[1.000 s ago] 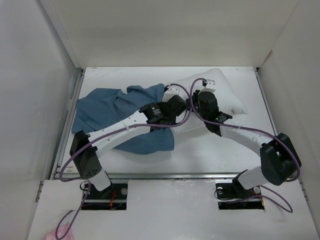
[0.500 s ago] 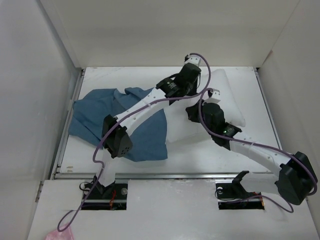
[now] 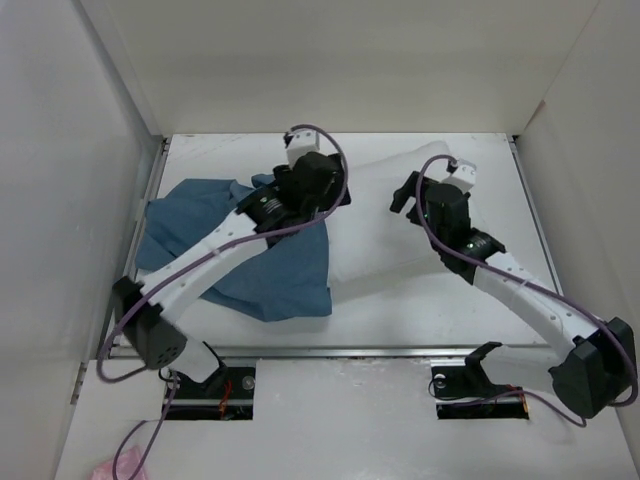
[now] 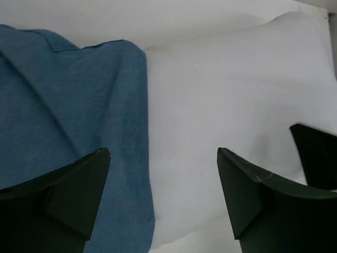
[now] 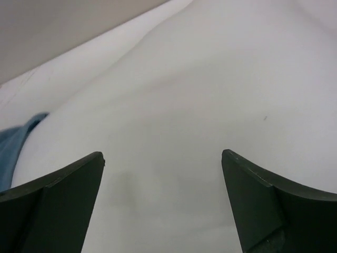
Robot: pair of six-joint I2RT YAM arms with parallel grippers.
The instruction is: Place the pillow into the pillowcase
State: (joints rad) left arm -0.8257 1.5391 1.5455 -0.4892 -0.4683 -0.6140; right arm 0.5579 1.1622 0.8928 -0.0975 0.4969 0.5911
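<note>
From overhead only, the pillowcase (image 3: 190, 218) spreads wide beside the pillow (image 3: 378, 245).

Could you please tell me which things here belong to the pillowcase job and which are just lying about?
Belongs to the job:
- white pillow
- blue pillowcase

Just lying about:
- pink scrap at the near left corner, off the table, too small to identify

The pillowcase (image 4: 68, 121) is matt blue woven cloth, creased — the pillow (image 4: 226, 100) smooth white fabric, matt too.
</note>
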